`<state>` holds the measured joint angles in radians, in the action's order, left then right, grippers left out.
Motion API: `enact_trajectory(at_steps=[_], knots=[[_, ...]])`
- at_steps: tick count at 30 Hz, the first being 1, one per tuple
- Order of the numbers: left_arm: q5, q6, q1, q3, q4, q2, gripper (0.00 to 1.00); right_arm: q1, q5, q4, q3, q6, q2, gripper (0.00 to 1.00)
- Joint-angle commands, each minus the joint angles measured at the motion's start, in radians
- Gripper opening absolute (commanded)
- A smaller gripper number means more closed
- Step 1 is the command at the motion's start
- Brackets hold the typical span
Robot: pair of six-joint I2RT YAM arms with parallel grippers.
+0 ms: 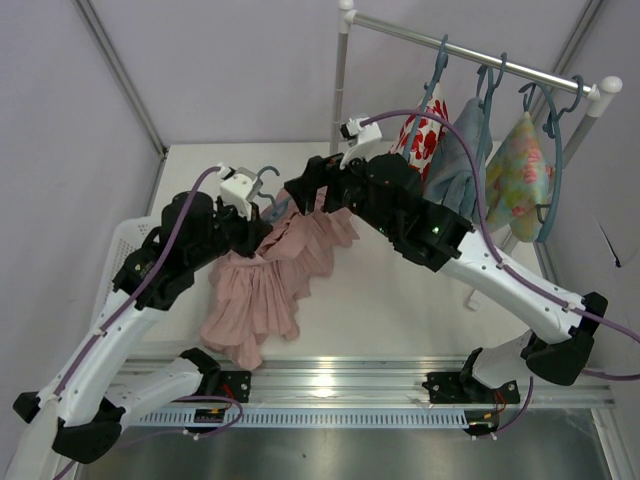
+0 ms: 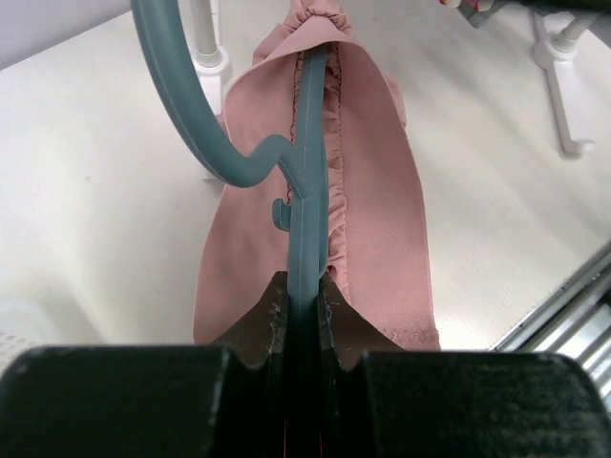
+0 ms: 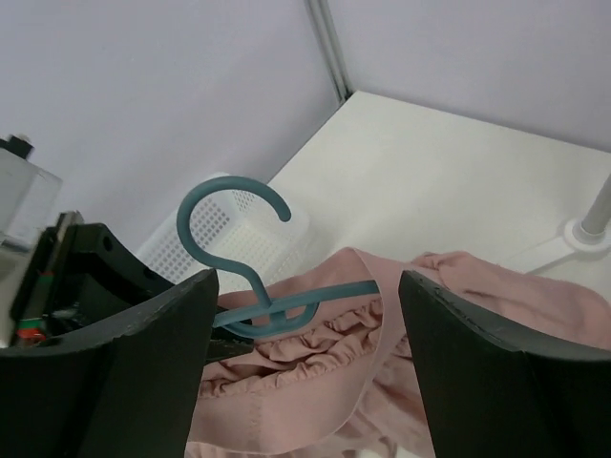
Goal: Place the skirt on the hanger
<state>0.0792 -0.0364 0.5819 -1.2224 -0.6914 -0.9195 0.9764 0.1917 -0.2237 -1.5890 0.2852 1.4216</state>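
The dusty-pink skirt [image 1: 262,275] hangs over the table in the middle left, its waistband draped over the teal hanger [image 1: 268,183]. My left gripper [image 1: 258,225] is shut on the hanger's arm; in the left wrist view the teal bar [image 2: 307,191] runs between the jaws with pink fabric [image 2: 382,219] on both sides. My right gripper [image 1: 315,190] is open just right of the hanger, above the skirt's far end. In the right wrist view the hanger [image 3: 250,286] and skirt [image 3: 325,382] lie between its spread fingers [image 3: 124,382].
A white clothes rail [image 1: 480,55] at the back right carries teal hangers with a red-and-white floral garment [image 1: 425,135], a pale blue garment [image 1: 455,165] and a green floral one [image 1: 520,175]. A white perforated basket [image 1: 128,240] stands at the left.
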Motion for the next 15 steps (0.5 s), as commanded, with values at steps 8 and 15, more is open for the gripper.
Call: enact_trajectory(at_steps=[8, 15], knots=[[-0.119, 0.062, -0.004, -0.242, 0.104, -0.114, 0.0, -0.028, 0.238, -0.206, 0.053, 0.124, -0.2, 0.87], [-0.11, 0.108, -0.004, -0.509, 0.144, -0.35, 0.0, -0.031, 0.299, -0.247, 0.095, 0.037, -0.417, 0.89]])
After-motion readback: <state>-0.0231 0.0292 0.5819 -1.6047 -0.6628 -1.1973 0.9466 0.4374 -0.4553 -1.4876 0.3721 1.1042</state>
